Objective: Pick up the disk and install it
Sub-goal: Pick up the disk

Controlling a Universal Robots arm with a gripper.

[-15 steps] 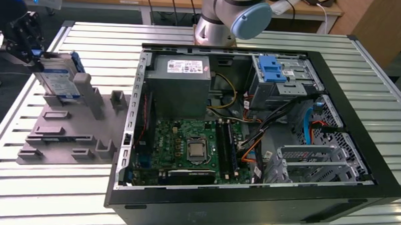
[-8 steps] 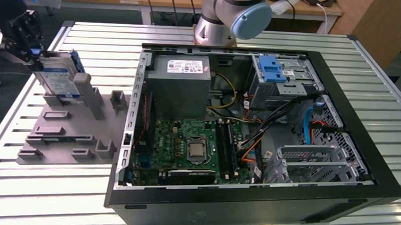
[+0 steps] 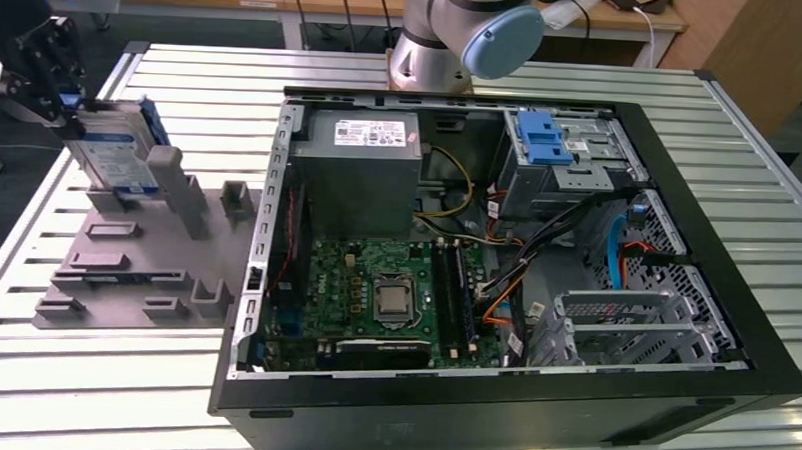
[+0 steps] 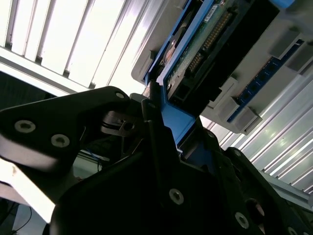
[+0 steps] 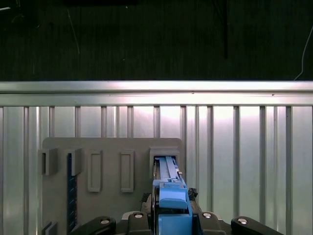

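Aluminium slats form the table [image 3: 725, 116], which carries the open black computer case [image 3: 715, 396]. At the exterior view's left lies a grey fixture plate [image 3: 132, 266]. The disk [image 3: 116, 150] stands on edge in the plate's far slot, well apart from the case. The gripper [image 3: 75, 124] is clamped on the disk's blue frame; in the second wrist view a black finger [image 4: 155, 137] presses against it.

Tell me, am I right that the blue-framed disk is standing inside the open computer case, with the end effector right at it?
No. The exterior view shows the disk standing in the grey holder outside the computer case, at that view's left. The end effector is right at it.
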